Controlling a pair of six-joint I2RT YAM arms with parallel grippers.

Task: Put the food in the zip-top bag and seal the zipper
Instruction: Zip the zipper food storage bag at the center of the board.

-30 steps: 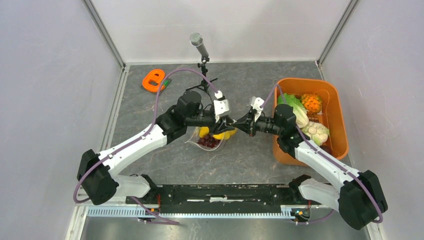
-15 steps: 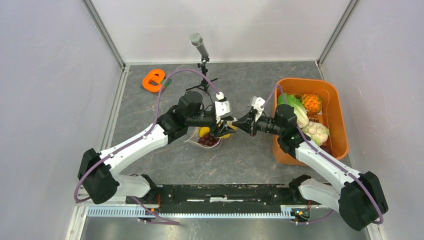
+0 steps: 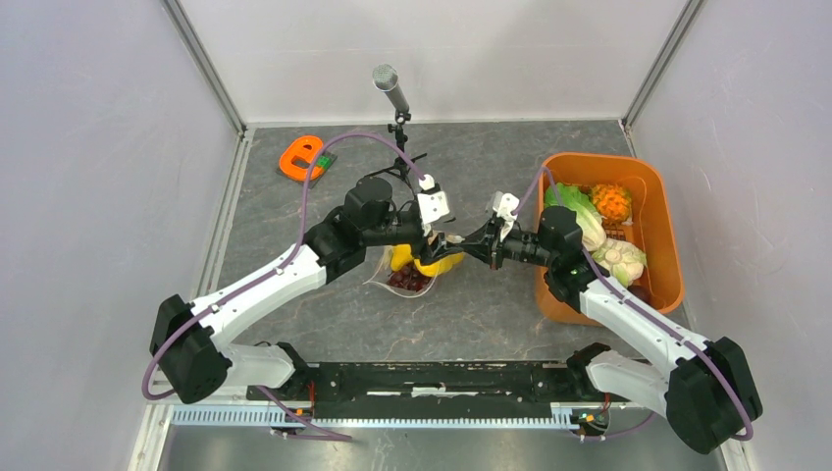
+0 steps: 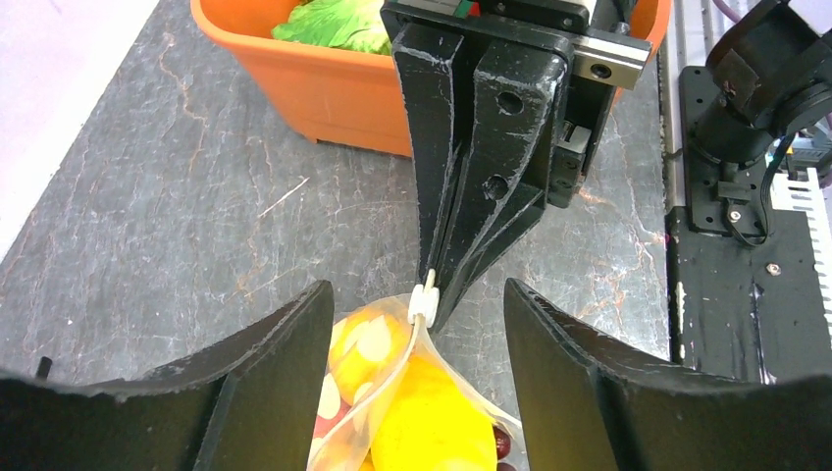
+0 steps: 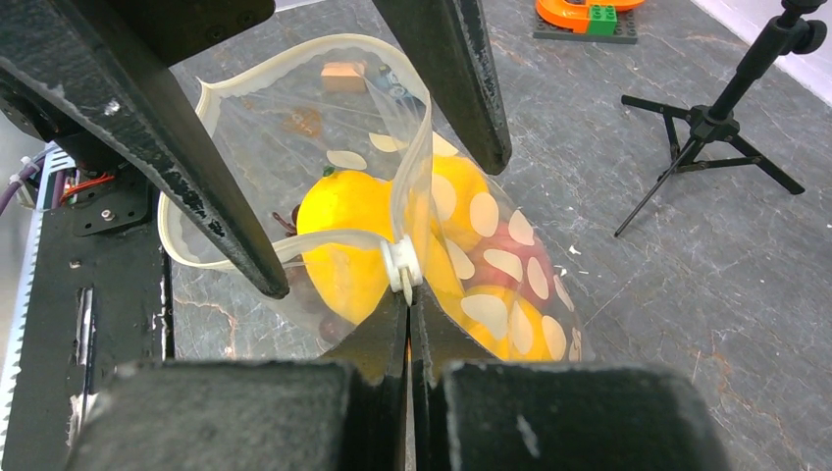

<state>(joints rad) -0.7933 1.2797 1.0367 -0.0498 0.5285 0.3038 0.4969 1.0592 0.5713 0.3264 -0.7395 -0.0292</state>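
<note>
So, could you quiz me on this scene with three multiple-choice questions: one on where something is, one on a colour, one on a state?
1. Where does the lettuce lie? A in the orange tub; B loose on the table; C outside the enclosure.
2. What colour are the biggest food pieces in the zip-top bag? A blue; B yellow; C white.
3. How is the bag's mouth? A sealed flat; B gaping open; C folded underneath.

Answers:
1 A, the lettuce sits inside the tub's walls.
2 B, the yellow pieces show through the clear plastic.
3 B, the zipper curves in an open loop, with the right gripper pinching one end.
</note>
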